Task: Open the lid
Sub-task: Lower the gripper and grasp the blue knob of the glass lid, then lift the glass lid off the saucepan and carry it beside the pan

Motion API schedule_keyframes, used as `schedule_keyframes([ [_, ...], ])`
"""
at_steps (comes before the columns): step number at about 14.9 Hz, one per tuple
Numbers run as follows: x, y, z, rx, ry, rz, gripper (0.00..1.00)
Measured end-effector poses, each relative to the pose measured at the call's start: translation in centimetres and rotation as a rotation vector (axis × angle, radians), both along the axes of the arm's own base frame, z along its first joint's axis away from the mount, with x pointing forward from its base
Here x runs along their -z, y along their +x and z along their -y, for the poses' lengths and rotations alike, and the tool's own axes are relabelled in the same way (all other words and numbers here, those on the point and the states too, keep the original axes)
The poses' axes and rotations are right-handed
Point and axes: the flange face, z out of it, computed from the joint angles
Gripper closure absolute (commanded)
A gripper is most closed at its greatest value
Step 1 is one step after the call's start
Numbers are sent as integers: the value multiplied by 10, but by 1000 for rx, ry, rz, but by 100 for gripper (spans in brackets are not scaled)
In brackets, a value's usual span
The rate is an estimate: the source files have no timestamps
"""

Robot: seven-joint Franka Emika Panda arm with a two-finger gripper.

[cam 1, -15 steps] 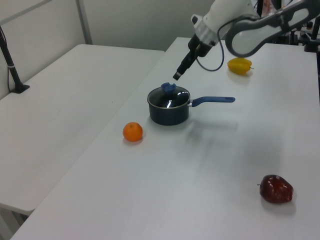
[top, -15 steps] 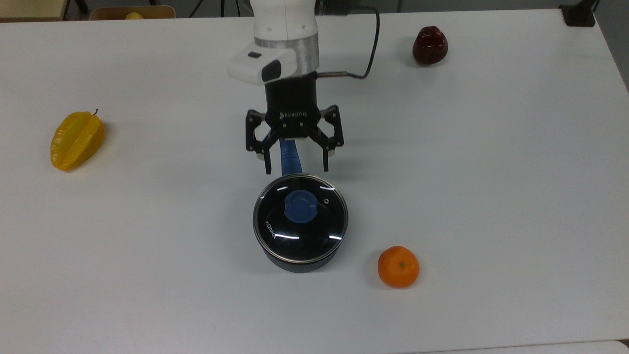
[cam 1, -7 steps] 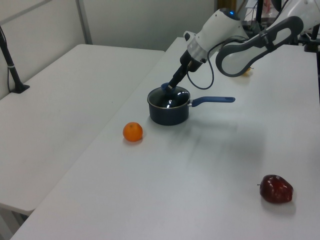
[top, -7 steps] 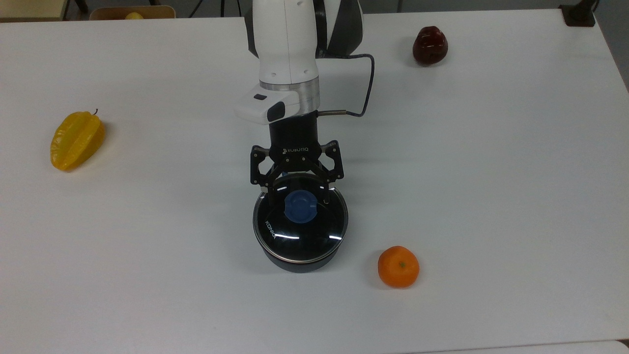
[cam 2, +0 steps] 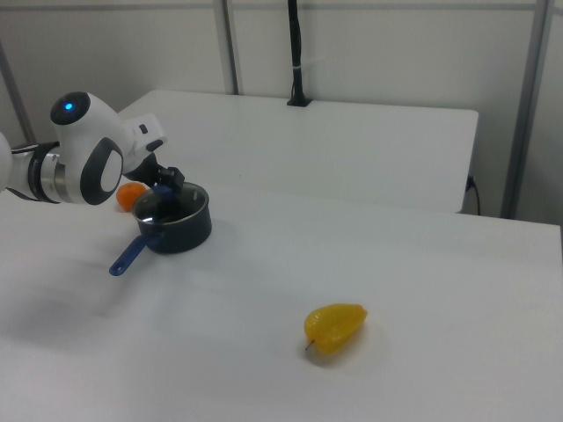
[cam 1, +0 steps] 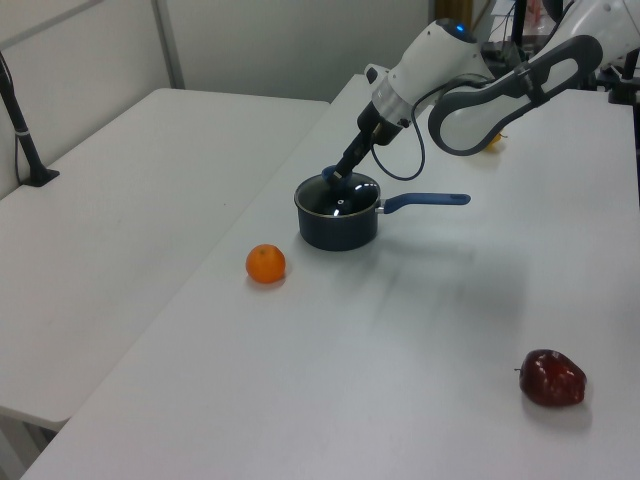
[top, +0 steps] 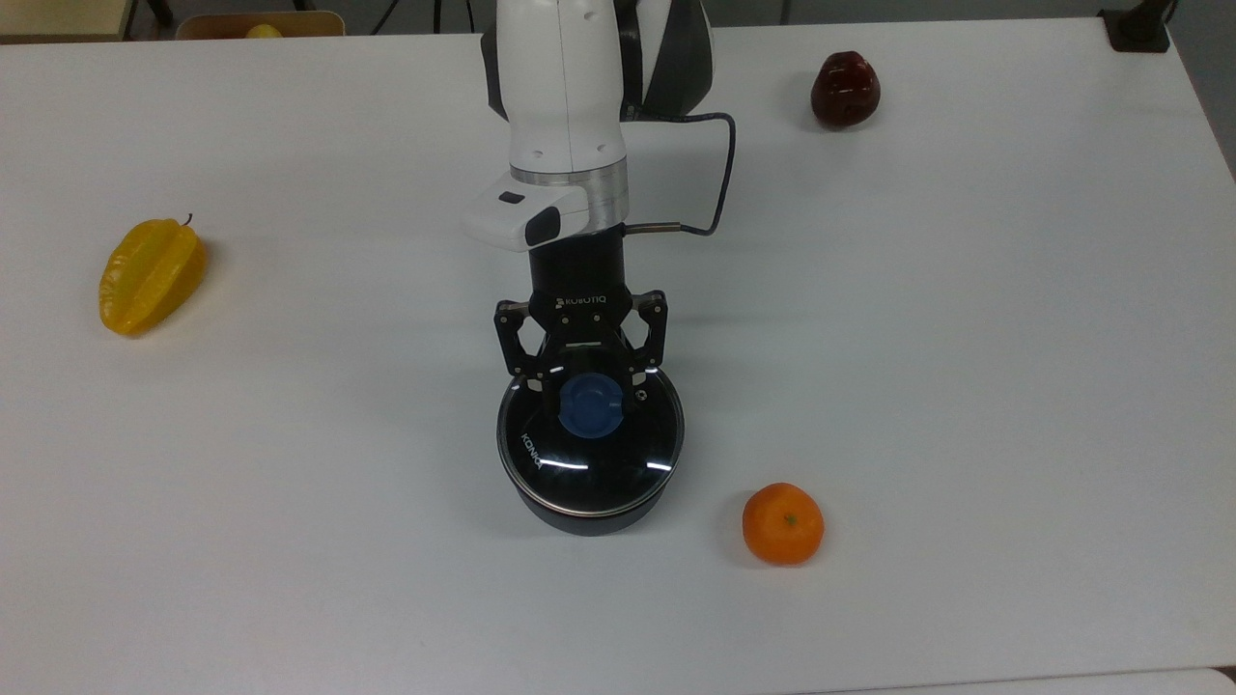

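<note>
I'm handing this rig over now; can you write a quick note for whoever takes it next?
Pincer: open, down at the lid, one finger on each side of the blue knob, not yet shut on it.
Lid: still seated on the black saucepan mid-table.
Done: approach and lining up on the knob.
Left: shut on the knob, lift the lid off, set it on the table.

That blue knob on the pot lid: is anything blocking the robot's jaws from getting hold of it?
Nothing visible does. In the top view the gripper is down at the lid, with one of its jaws on each side of the blue knob and nothing between them and it.
</note>
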Motion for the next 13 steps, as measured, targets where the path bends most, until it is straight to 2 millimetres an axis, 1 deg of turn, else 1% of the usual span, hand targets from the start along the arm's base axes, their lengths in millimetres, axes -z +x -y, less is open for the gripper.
schedule_keyframes([
  [1,0,0,0,-1,0,0,49],
  [3,-1,0,-1,-2,0,2,61],
  [4,-1,0,-2,-2,0,2,65],
  [6,-1,0,-2,-3,0,3,69],
  [8,-4,0,-3,-4,1,7,70],
  [10,-17,0,-3,-4,3,26,70],
  [13,-51,-7,1,12,4,27,70],
])
